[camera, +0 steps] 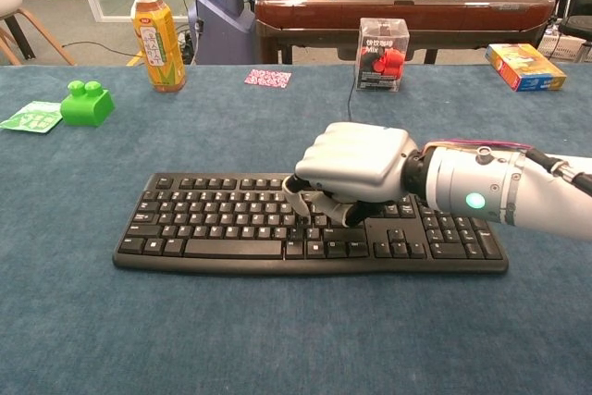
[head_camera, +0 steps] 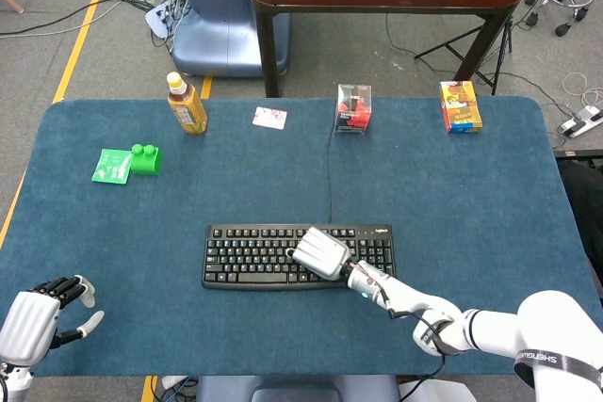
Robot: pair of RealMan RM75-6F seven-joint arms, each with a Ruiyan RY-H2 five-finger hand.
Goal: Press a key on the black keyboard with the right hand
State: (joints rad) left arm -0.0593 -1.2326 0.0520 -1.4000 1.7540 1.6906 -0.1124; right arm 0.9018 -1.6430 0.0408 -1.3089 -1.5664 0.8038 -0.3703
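Note:
The black keyboard lies flat at the table's front centre. My right hand sits low over its right-middle keys, knuckles up and fingers curled under the palm. In the chest view one fingertip points down and touches a key near the right end of the letter block. The keys beneath the palm are hidden. My left hand hovers over the near left corner of the table, holding nothing, thumb sticking out. It shows only in the head view.
Along the back stand a tea bottle, a clear box with red contents and a colourful carton. A green block and a small card lie left. The keyboard's cable runs backward.

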